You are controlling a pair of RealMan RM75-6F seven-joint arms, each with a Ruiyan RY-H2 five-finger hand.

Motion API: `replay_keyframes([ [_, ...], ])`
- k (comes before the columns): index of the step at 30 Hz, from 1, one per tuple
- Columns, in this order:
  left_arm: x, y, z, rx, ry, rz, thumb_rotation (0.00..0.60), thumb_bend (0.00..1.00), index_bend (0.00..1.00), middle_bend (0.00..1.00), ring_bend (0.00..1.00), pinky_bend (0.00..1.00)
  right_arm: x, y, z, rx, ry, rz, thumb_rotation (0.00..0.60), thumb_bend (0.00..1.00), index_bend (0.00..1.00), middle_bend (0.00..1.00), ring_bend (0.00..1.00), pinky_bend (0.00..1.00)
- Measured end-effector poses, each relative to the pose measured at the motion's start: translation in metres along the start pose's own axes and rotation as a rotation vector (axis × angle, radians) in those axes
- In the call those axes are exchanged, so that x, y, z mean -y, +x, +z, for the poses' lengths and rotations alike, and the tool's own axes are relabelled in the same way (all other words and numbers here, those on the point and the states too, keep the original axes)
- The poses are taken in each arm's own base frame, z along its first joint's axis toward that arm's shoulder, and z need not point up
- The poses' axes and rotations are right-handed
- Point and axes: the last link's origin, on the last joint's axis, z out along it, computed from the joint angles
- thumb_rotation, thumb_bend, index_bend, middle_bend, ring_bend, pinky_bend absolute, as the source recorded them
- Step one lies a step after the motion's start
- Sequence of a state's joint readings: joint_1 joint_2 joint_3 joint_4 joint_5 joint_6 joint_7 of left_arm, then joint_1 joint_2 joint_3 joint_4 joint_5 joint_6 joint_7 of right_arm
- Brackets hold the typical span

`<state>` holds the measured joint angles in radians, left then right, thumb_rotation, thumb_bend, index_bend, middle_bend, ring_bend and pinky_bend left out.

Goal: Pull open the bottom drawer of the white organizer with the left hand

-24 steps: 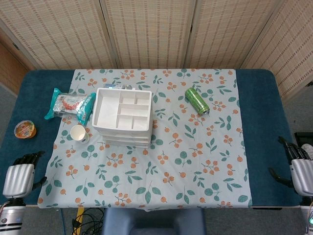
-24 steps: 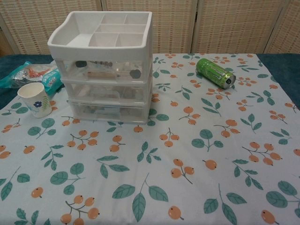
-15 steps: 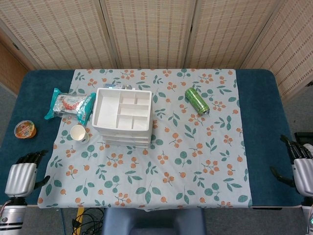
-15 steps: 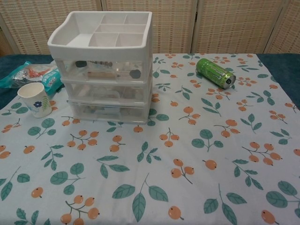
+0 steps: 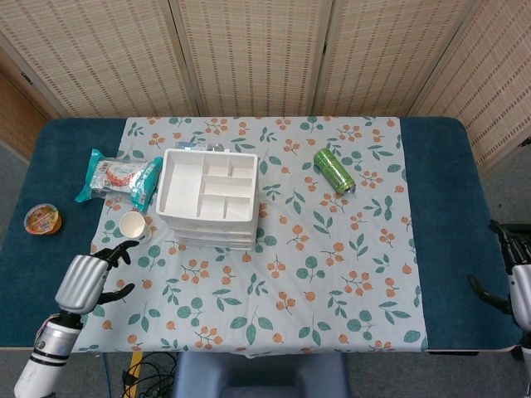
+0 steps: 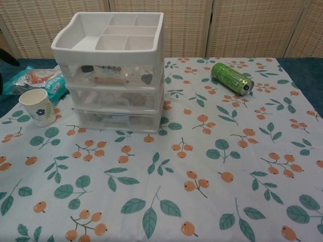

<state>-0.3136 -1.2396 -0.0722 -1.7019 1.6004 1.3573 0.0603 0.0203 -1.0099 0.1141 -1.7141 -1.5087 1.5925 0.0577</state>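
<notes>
Left robot hand (image 5: 85,280) is empty with fingers loosely spread, hovering over the surface (image 5: 50,274) just short of the paper cup (image 5: 133,224). The white organizer (image 5: 207,197) sits up and to its right, bottom drawer (image 6: 117,121) shut. Right robot hand (image 5: 518,278) is at the right edge, also holding nothing, fingers apart.

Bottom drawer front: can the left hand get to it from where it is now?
Probably yes. The left hand is empty, and only bare cloth lies before the bottom drawer; the paper cup sits off to its left.
</notes>
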Motion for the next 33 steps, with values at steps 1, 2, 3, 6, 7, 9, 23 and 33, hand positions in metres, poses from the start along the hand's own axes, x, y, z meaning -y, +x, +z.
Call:
replay_keyframes([
  [1,-0.004,-0.003,0.004,0.012,-0.021,-0.003,0.6,0.15,0.25,0.7,0.68,0.94,0.0,0.0,0.0,0.001,-0.001,-0.001,0.6,0.28,0.02,0.16,0.22,0.19],
  [2,-0.009,-0.007,0.01,0.029,-0.047,-0.006,0.6,0.15,0.26,0.73,0.71,0.96,0.0,0.0,0.0,0.003,-0.001,-0.001,0.6,0.28,0.02,0.16,0.22,0.19],
  [3,-0.012,-0.011,0.014,0.043,-0.064,-0.009,0.6,0.15,0.26,0.75,0.73,0.97,0.0,0.0,0.001,0.005,-0.002,-0.002,0.6,0.28,0.02,0.16,0.22,0.19],
  [6,-0.022,-0.023,0.026,0.094,-0.112,-0.027,0.6,0.16,0.26,0.82,0.79,1.0,-0.001,-0.001,0.001,0.011,-0.007,-0.004,0.6,0.28,0.02,0.16,0.22,0.19],
  [7,-0.025,-0.027,0.029,0.11,-0.123,-0.035,0.6,0.16,0.25,0.83,0.81,1.0,-0.001,-0.002,0.001,0.013,-0.008,-0.003,0.6,0.28,0.02,0.16,0.22,0.19],
  [9,-0.032,-0.037,0.036,0.15,-0.143,-0.066,0.6,0.18,0.2,0.85,0.83,1.0,-0.001,-0.003,0.001,0.019,-0.012,-0.002,0.6,0.28,0.02,0.16,0.23,0.19],
  [23,-0.049,-0.083,0.06,0.391,-0.091,-0.343,0.6,0.44,0.0,0.95,0.98,1.0,-0.003,-0.008,0.005,0.037,-0.02,-0.003,0.6,0.28,0.02,0.16,0.23,0.19],
  [33,-0.061,-0.107,0.07,0.5,-0.011,-0.561,0.6,0.44,0.0,0.95,0.99,1.0,-0.006,-0.01,0.005,0.039,-0.03,-0.001,0.6,0.28,0.02,0.16,0.23,0.19],
])
